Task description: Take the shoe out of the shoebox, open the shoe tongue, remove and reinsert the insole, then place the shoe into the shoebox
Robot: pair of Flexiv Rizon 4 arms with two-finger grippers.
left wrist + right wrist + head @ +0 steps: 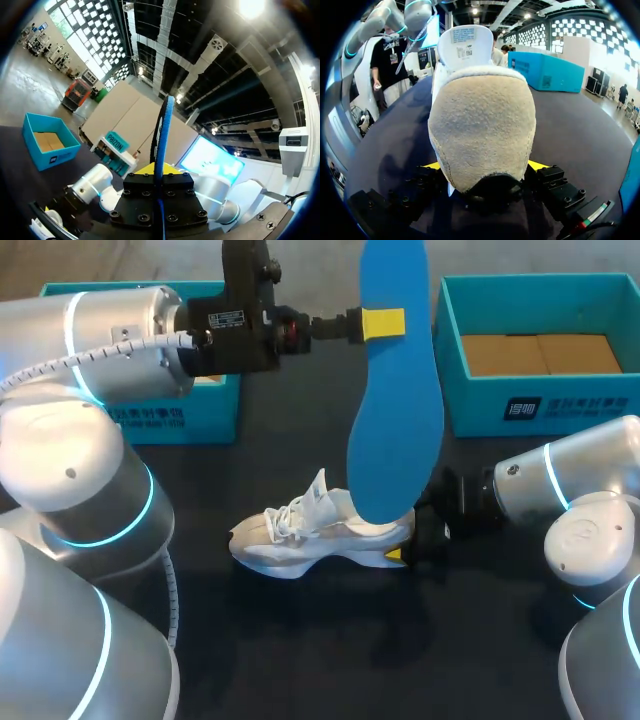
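Above the dark counter [330, 660], the left end effector [385, 324] pinches the blue insole [395, 410] upright over the white sneaker [310, 530], whose heel the right end effector [412, 542] clamps. The insole is probably light and bendy, best gripped by its edge. An open teal shoebox [540, 350] stands far right.

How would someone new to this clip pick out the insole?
On the dark table sits one white shoe. Rising above its heel, pinched near its top by the left claw, is the insole. It alone is flat, long and bright blue; the boxes behind are teal.
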